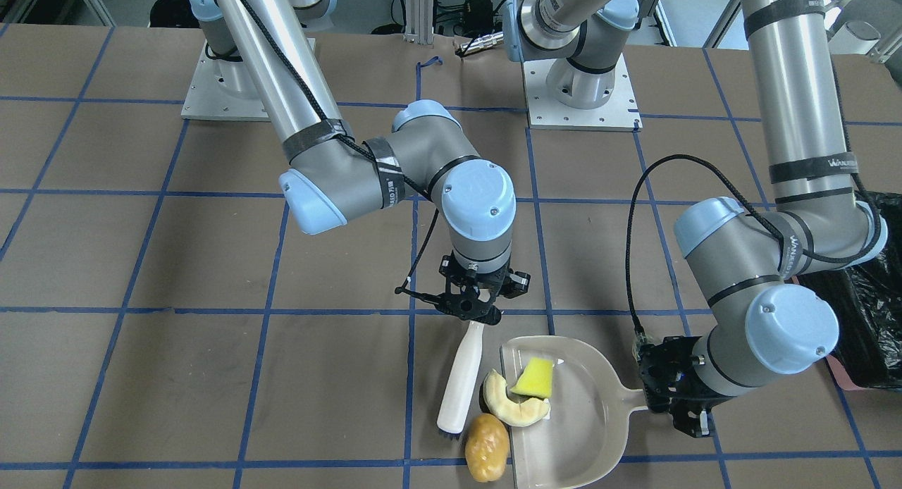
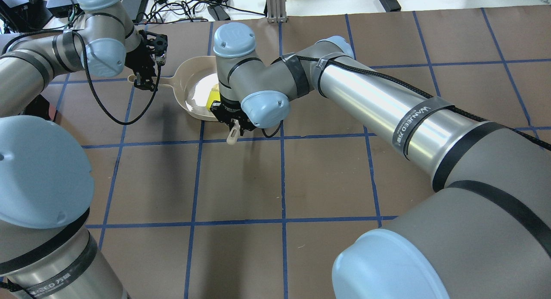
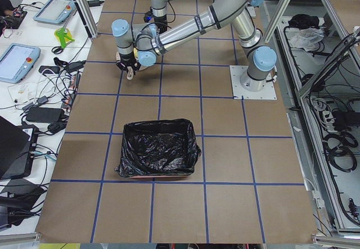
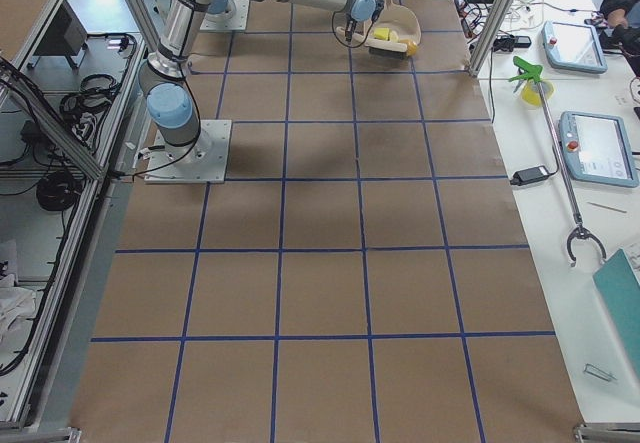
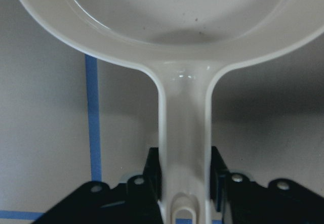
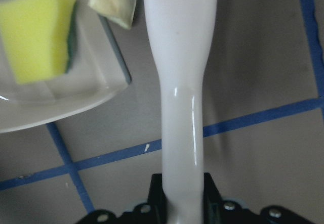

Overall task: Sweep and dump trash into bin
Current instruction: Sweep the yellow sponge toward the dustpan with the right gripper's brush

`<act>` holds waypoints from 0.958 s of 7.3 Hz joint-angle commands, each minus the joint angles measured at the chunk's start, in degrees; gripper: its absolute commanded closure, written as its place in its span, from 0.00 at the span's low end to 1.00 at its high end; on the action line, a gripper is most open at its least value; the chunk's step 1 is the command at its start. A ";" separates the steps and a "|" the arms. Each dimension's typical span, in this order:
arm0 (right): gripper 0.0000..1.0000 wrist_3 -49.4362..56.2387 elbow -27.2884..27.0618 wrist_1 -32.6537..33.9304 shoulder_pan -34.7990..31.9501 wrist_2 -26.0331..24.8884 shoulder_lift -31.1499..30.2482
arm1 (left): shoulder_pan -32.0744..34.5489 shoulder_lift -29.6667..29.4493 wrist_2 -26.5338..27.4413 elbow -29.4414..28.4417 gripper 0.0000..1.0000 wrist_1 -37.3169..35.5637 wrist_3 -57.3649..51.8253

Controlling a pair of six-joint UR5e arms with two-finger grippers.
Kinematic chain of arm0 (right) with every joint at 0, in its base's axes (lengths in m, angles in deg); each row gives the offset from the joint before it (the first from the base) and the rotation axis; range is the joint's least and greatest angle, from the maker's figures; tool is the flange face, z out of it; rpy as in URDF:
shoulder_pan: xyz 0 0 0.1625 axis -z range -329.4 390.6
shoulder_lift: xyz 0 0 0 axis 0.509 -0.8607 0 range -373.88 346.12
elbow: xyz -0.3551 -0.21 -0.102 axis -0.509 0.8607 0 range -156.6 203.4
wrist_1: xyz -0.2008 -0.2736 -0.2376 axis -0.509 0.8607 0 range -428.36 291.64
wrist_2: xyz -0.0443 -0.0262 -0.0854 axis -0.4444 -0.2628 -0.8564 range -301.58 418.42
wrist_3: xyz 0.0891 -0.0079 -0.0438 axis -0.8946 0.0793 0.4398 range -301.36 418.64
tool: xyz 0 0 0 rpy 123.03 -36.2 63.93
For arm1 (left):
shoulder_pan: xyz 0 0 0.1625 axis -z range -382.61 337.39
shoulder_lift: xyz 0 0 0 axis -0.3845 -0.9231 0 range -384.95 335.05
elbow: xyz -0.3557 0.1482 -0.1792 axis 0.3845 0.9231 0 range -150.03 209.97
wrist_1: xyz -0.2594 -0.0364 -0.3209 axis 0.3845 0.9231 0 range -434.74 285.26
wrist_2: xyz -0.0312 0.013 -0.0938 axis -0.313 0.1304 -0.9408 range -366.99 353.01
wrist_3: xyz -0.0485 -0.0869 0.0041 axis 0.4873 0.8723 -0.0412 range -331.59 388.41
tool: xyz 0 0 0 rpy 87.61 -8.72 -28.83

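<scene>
Exterior front-facing view: right gripper [image 1: 474, 317] clamps white plastic long-handled brush [image 1: 461, 376], left gripper [image 1: 654, 396] clamps beige plastic dustpan [image 1: 592, 422]; golden-brown lumpy potato [image 1: 487, 447], just outside the pan's mouth, could roll past.

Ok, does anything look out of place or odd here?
Nothing damaged or spilled. The potato lies on the table just outside the lip of the dustpan, the cream slice straddles that lip, and only the yellow wedge sits fully inside.
</scene>
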 commanded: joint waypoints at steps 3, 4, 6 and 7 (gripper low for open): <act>1.00 -3.85 2.97 7.44 -3.40 6.21 3.48 | 0.00 0.00 0.00 0.00 1.00 0.00 0.00; 1.00 -4.55 4.19 7.55 -4.28 6.21 4.19 | 0.00 0.00 -0.08 0.00 1.00 0.00 -0.09; 1.00 -6.91 4.82 7.55 -4.55 8.56 3.32 | 0.00 0.00 0.00 0.00 1.00 0.00 -0.09; 1.00 -7.46 6.21 7.47 -4.55 9.71 3.23 | 0.00 0.00 0.00 0.00 1.00 0.00 -0.09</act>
